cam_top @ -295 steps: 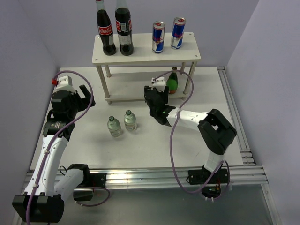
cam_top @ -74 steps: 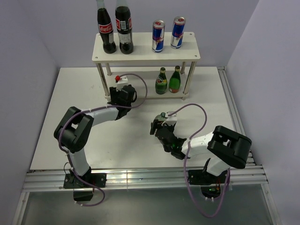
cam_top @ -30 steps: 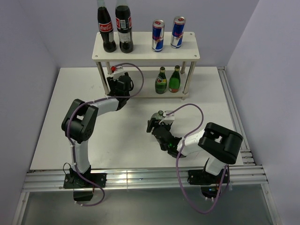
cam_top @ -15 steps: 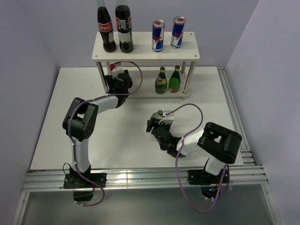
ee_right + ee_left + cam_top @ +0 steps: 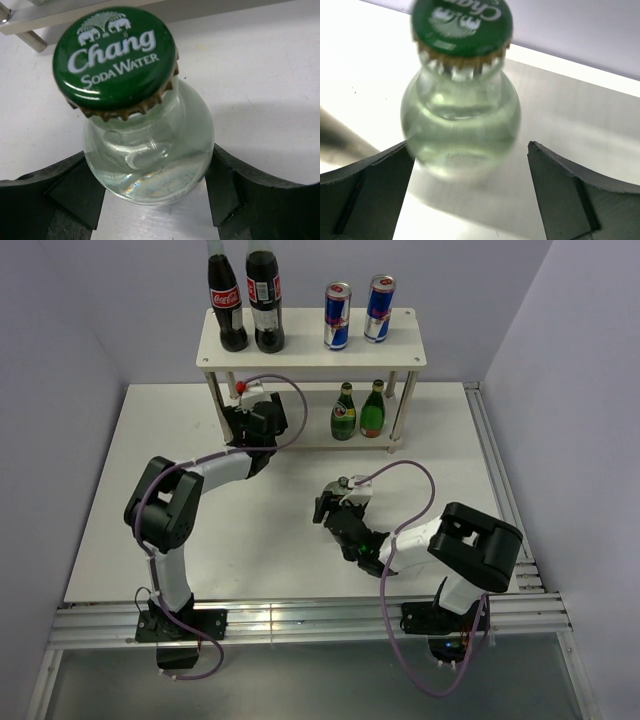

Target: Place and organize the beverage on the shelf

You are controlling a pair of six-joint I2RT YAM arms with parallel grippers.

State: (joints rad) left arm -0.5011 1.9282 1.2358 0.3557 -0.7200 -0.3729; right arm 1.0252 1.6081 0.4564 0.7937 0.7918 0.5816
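My left gripper (image 5: 250, 402) reaches under the left end of the cream shelf (image 5: 310, 350). In its wrist view it (image 5: 469, 150) is open around an upright clear bottle (image 5: 460, 115) with a green cap, and the right finger (image 5: 560, 190) stands well off the glass. This bottle is hidden in the top view. My right gripper (image 5: 335, 505) is out on the table, shut on a second clear bottle (image 5: 147, 155) with a green Chang cap (image 5: 343, 481). Two blue-and-silver cans (image 5: 338, 318) stand on the top board, and two green bottles (image 5: 344, 412) stand on the lower board.
Two tall cola bottles (image 5: 245, 302) stand at the top board's left end. The shelf's left legs (image 5: 214, 400) are close beside my left wrist. Purple cables loop over both arms. A metal rail (image 5: 300, 620) runs along the table's near edge.
My left gripper's jaws are open around the clear bottle at the shelf, and its arm has moved in from the left. The right arm has moved from the shelf out over the table.
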